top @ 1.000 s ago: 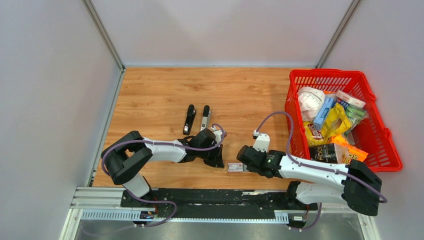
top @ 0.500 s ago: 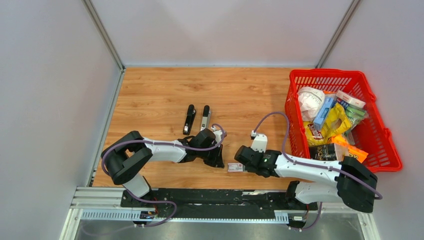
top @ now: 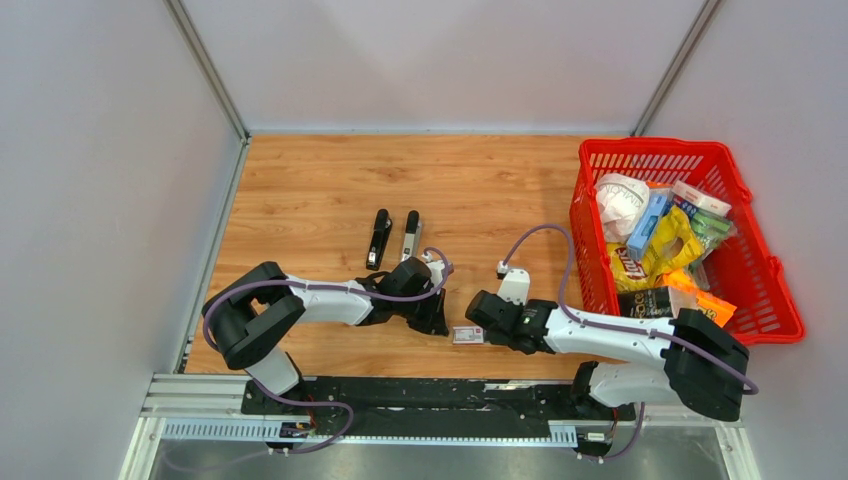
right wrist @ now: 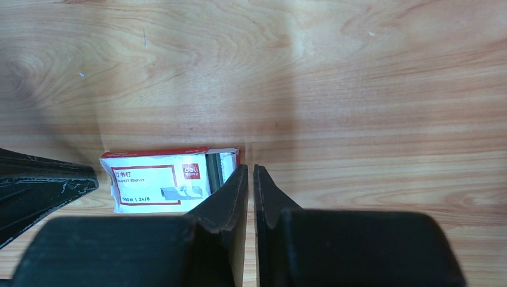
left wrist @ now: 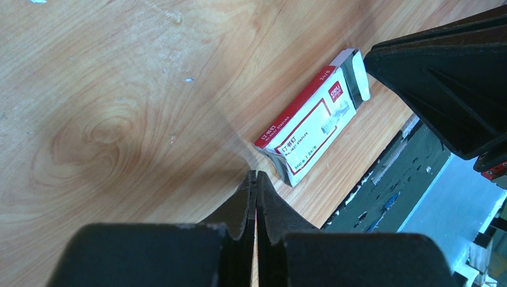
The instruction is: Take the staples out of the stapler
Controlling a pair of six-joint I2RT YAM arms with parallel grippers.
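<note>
Sitting in box [right wrist: 158, 179], staples [right wrist: 220, 162] beside right jaws

On the wooden table [top: 300, 180]: pairs and singles.
I count one slim black stapler, one slim grey-and-black stapler, one small white-and-red printed cardboard box [top: 467, 335], one red plastic mesh basket [top: 650, 146] and two white-and-black robot arms [top: 330, 298] [top: 610, 338]. The crinkly snack packets [top: 662, 250] in the basket are heaped too closely to count.
</note>
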